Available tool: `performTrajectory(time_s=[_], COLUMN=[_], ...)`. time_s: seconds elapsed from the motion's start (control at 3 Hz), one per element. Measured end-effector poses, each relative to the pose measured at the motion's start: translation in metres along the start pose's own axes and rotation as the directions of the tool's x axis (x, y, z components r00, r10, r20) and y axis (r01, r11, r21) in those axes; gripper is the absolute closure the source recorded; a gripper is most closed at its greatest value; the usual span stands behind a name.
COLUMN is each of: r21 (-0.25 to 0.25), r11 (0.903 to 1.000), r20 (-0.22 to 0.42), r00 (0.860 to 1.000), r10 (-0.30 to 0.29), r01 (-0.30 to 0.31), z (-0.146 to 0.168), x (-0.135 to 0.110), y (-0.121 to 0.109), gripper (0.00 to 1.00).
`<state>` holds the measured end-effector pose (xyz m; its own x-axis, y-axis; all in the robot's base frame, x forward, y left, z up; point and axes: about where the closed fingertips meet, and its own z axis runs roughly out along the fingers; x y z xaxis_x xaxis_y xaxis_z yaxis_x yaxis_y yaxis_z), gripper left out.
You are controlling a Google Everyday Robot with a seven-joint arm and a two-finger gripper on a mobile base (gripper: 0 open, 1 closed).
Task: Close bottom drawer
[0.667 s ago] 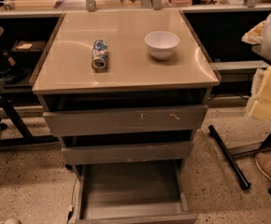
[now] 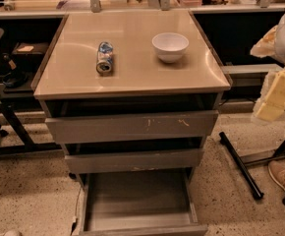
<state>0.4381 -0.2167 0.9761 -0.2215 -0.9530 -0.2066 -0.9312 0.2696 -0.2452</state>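
Camera view: bottom drawer (image 2: 138, 200), pulled out at cabinet (image 2: 132, 63) foot, awaits pushing; gripper (image 2: 276, 98) hangs right of cabinet, its grip cannot be told.

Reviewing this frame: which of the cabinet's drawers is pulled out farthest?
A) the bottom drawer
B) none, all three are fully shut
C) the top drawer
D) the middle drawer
A: the bottom drawer is drawn far out with its grey tray open to view, while the top drawer and middle drawer stick out only slightly. The gripper is at the right edge of the view, apart from the drawers.
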Motion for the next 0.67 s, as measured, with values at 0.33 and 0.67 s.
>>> performTrajectory(time_s=[0.33,0.67], r21=[0.0,0.0], r11=[1.0,1.0], r20=[0.0,0.0], r00=[1.0,1.0], r10=[0.0,0.0], r01=[0.0,0.0], z=[0.0,0.0], x=[0.0,0.0], y=[0.0,0.0], gripper=[0.41,0.64])
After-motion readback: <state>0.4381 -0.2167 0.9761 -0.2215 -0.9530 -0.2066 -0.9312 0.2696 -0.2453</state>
